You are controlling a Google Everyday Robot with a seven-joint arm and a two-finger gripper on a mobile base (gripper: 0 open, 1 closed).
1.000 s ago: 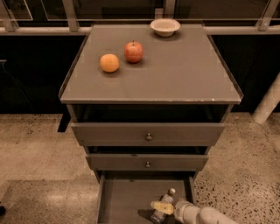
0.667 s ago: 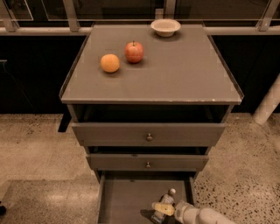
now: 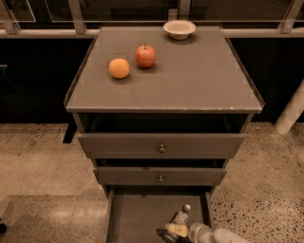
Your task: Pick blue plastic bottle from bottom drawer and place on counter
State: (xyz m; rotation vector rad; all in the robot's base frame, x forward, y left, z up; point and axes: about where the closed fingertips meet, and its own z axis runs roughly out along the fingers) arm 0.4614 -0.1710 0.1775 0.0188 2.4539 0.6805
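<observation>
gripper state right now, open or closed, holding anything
Gripper: down in the bottom drawer, right at the blue plastic bottle; open, closed or holding cannot be told.

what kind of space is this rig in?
Likely an office or lab test area: speckled floor, framed dark panels behind, lone drawer cabinet holding an apple. The end effector sits low in the bottom drawer.

I take this for an office or lab hall: speckled stone floor (image 3: 42, 156) around the grey cabinet (image 3: 118, 144), metal-framed glazing (image 3: 76, 16) behind it; my gripper (image 3: 178, 231) is at its bottom drawer (image 3: 137, 218).
</observation>
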